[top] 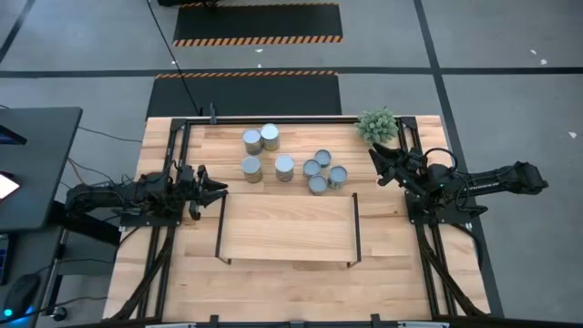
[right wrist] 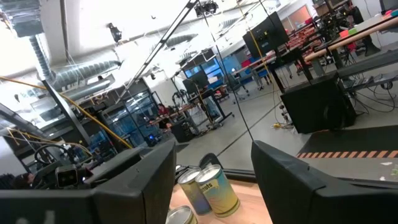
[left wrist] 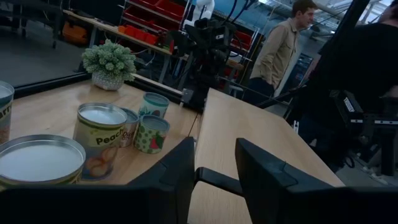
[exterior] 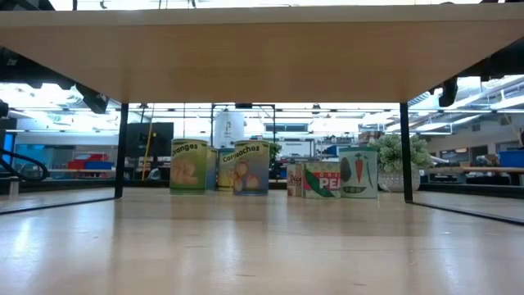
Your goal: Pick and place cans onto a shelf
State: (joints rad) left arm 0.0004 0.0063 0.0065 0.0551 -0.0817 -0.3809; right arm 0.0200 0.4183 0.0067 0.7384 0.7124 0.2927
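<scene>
— On the wooden table (top: 182,282), where do the cans (top: 284,167) stand?

— All eight sit in a cluster on the tabletop just behind the shelf (top: 287,228), none on it. Four paler ones group toward the left arm's side, four smaller ones huddle toward the right arm's side, touching one another. A small green plant (top: 377,124) stands at the table's far corner on that same side.

— And the shelf itself?

— A light-wood board with black rails at its short ends, bare on top.

— What of the arms?

— The left gripper (top: 219,189) hovers just beside the shelf's left rail, fingers (left wrist: 171,180) parted with nothing between them. The right gripper (top: 375,162) hangs between the plant and the smaller cans, fingers (right wrist: 146,171) likewise apart and empty.

— Anyone in the room?

— Two people stand beyond the table's edge, one in a tan shirt (left wrist: 280,53), seen from the left wrist.
</scene>
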